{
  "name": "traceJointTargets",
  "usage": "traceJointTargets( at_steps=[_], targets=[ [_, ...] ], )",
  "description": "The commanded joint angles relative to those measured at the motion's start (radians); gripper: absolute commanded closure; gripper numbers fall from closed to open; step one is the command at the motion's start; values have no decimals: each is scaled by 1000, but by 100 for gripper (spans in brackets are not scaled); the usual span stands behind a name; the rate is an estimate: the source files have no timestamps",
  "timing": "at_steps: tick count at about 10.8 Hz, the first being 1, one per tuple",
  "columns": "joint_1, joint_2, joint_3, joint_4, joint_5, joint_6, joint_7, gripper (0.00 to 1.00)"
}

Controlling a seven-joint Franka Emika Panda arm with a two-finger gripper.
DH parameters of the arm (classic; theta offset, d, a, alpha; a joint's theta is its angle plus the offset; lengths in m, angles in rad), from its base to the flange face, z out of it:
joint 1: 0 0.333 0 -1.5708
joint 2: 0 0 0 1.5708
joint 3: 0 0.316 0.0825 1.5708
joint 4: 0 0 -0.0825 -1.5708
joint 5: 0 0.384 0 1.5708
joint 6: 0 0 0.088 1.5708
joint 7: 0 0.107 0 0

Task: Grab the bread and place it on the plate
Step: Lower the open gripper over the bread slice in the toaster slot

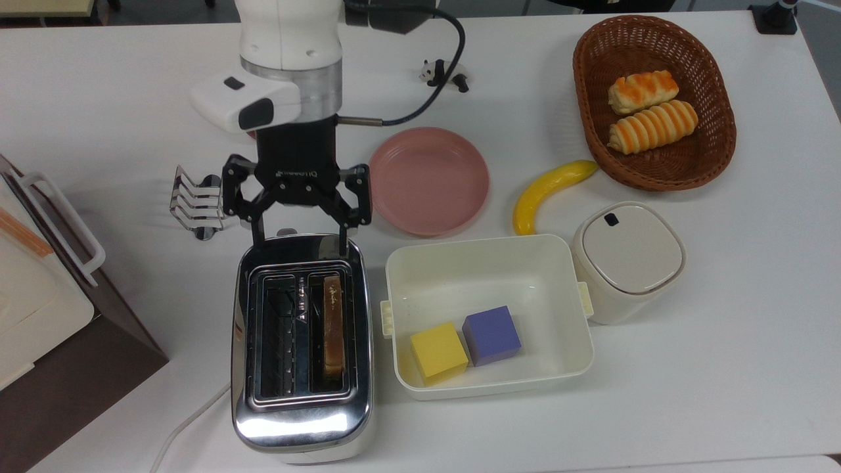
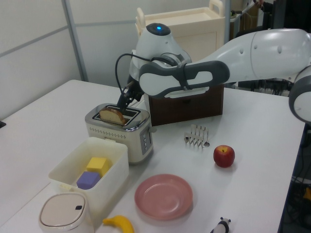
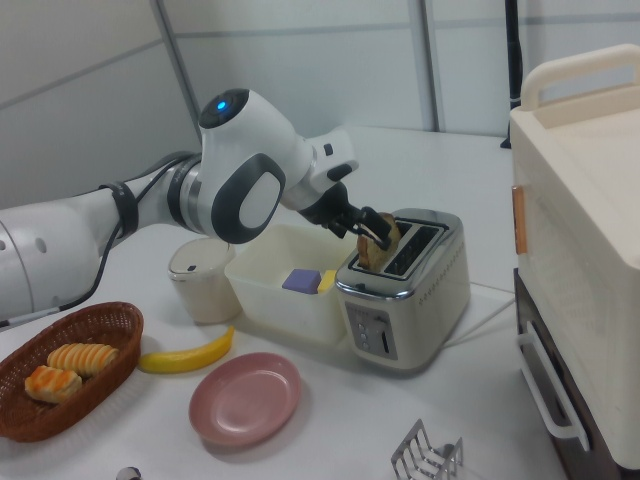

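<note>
Pincer (image 1: 299, 238): spread wide, gripping nothing, hovering at toaster (image 1: 301, 420) rim. Bread (image 1: 334, 325): standing in slot. Plate (image 1: 428, 180): lying bare on counter (image 1: 723, 341).

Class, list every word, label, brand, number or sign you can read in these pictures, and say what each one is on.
Gripper body: a line of pale lettering in the top view, too blurred to read.
Bread: a small dark mark near its top end in the top view, not readable.
Toaster front: small control markings, too small to read.
Nothing else bears legible text.

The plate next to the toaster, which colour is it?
The plate is plain pink; the top view shows it best.
</note>
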Motion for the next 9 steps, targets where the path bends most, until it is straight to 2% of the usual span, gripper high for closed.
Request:
traceJointTargets(
  at_steps=[1,6,7,9],
  targets=[
    [40,41,-7,65,7,46,18,1],
    [57,99,-10,68,1,117,20,5],
    [57,107,-10,68,-3,132,18,9],
    [55,122,-13,69,-23,149,18,30]
  ],
)
